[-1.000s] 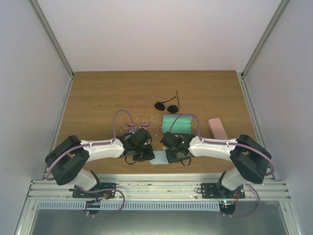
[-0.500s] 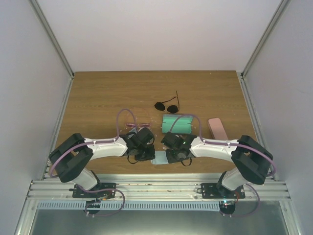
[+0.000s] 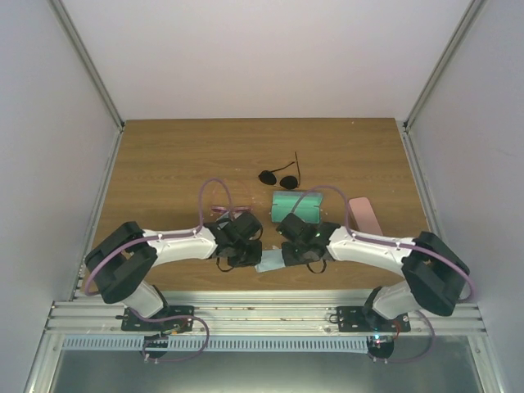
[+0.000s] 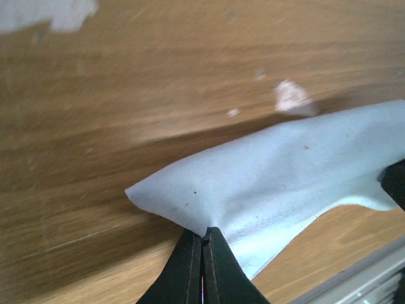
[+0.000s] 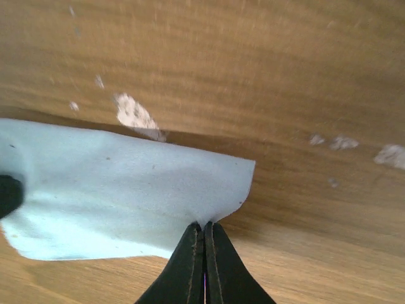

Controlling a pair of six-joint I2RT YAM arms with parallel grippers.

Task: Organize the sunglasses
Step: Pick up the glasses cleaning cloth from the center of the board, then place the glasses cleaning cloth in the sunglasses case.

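The black sunglasses (image 3: 279, 176) lie on the table's middle, dark oval lenses showing. The pink sunglasses (image 3: 219, 210) peek out behind my left arm, mostly hidden. My left gripper (image 3: 253, 260) is shut on the left edge of the light blue cloth (image 3: 269, 262); the left wrist view shows the cloth (image 4: 278, 171) pinched at my left gripper (image 4: 202, 235). My right gripper (image 3: 284, 259) is shut on the cloth's right edge; the right wrist view shows the cloth (image 5: 120, 190) pinched at my right gripper (image 5: 204, 227). The cloth hangs lifted between both.
A green case (image 3: 296, 204) lies just behind my right wrist. A pink case (image 3: 363, 214) lies to its right. The table's near edge and a metal rail (image 3: 262, 313) run right below the cloth.
Both grippers have stayed about where they were near the front edge, with the cloth still between them. The right arm's elbow has swung to the right.
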